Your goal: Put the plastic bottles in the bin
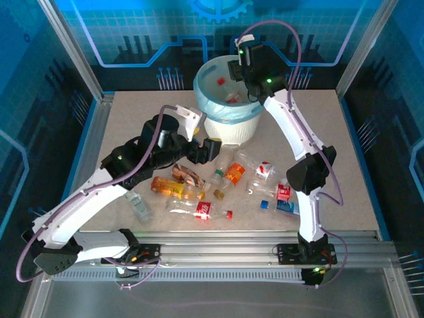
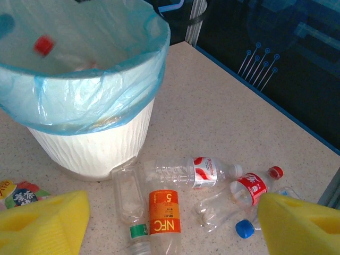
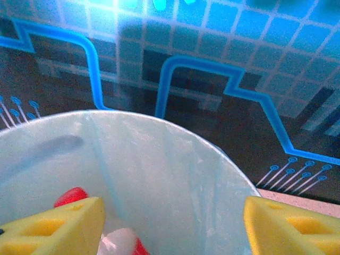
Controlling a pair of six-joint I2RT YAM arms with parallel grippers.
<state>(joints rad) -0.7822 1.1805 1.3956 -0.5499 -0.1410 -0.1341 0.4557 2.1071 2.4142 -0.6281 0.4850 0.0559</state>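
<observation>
Hovering over the bin (image 1: pixel 228 131) at the table's (image 1: pixel 331 132) 12 o'clock side in the overhead view, the right claw (image 1: pixel 240 71) held its yellow fingers (image 3: pixel 53 226) wide apart with nothing between them. Its wrist camera looked into the blue-lined bin (image 3: pixel 159 175), where a red cap (image 3: pixel 71 195) lay beside the left finger.

The left claw (image 1: pixel 213 149) hung high at the bin's 6 o'clock, jaws likewise apart and empty. The loose bottles (image 1: pixel 169 187) lay flat on the table between the bin's 5 and 7 o'clock.

In the left wrist view, below the left claw (image 2: pixel 172 199), an orange-labelled bottle (image 2: pixel 164 212) lay just before the bin (image 2: pixel 95 149). Its long axis ran 12 to 6, with the lower end cut off by the frame. Touching it at 9 o'clock, a green-banded bottle (image 2: pixel 130 204) lay nearly parallel, neck toward 6. At 1 o'clock a red-and-white-labelled bottle (image 2: pixel 204 169) lay crosswise, 9 to 3, with its white cap pointing to 3. Near it, a red-labelled bottle (image 2: pixel 249 188) aimed its cap toward 2 o'clock.
</observation>
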